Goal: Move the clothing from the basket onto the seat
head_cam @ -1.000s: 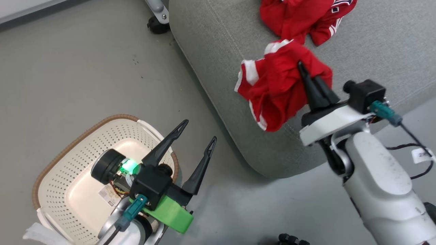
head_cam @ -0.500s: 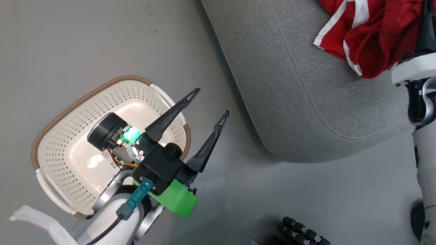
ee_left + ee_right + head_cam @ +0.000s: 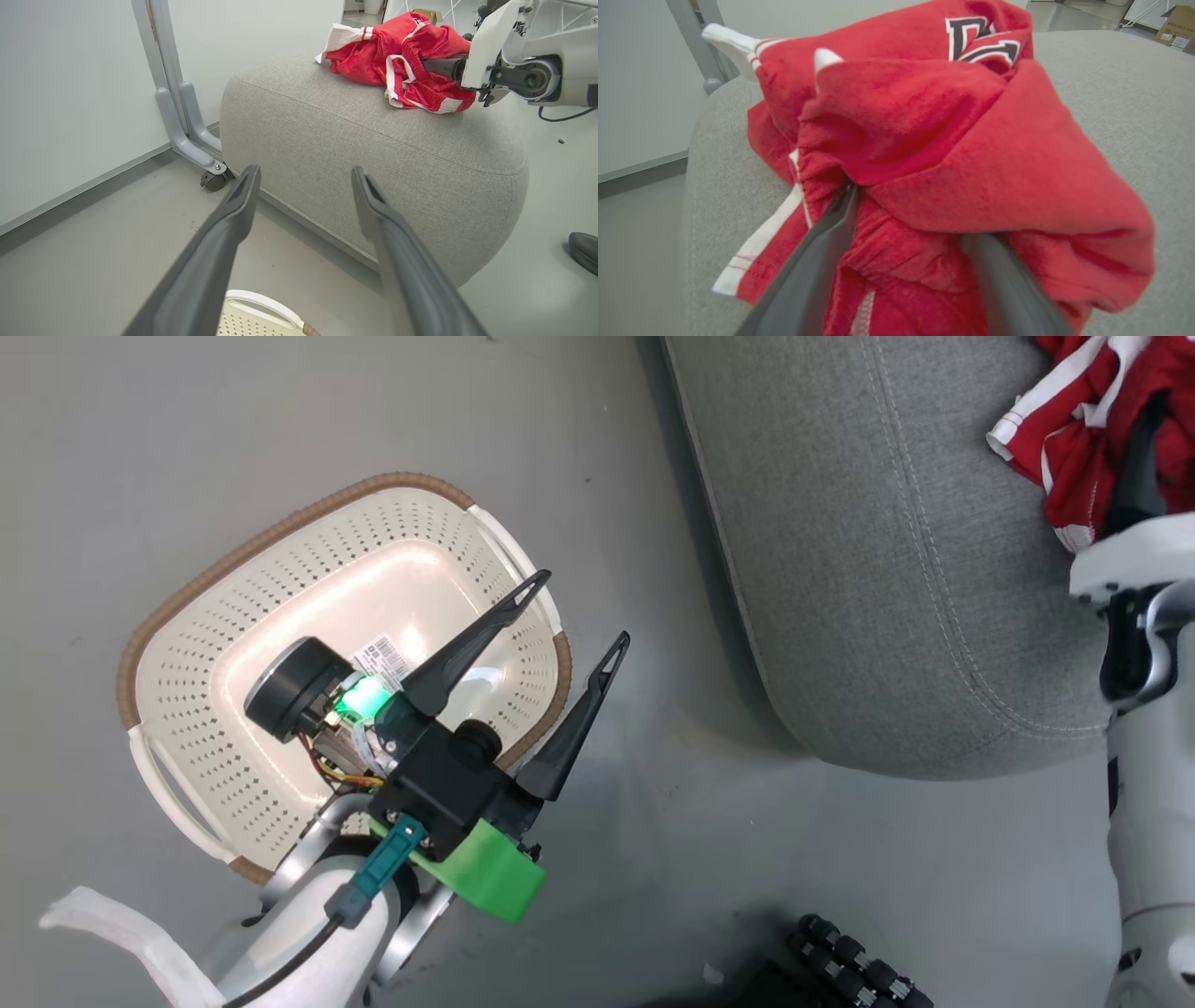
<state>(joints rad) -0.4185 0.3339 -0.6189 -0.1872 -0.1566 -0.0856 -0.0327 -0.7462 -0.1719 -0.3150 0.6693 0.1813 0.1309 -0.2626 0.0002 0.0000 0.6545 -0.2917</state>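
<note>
Right now, our left tool (image 3: 583, 607): we see both long dark fingers spread wide with nothing between them. It hangs above the side of the basket that faces the seat, one finger over the basket's wall and the other over the floor just outside the rim.
Our right tool (image 3: 910, 214): its two fingers stand well apart, pushed into the red folds. Cloth lies over and between them, and we see no pinch on it.
Clothing (image 3: 373, 65): a bright red heap with white stripes and trim, lying on top of the seat, away from the edge that faces the basket. We see dark lettering edged in white on an upper fold in the right wrist view.
Seat (image 3: 859, 569): a big light grey cushion with rounded edges and a stitched seam, standing on the floor near the basket but not touching it.
Basket (image 3: 187, 709): cream-white with perforated walls, a brown rim and white handles. It stands on the floor, and its bare bottom shows a paper label (image 3: 383, 658).
Floor (image 3: 233, 429): plain grey.
Beside the seat, in our left wrist view: a grey frame (image 3: 187, 121) on a dark caster (image 3: 212, 181).
</note>
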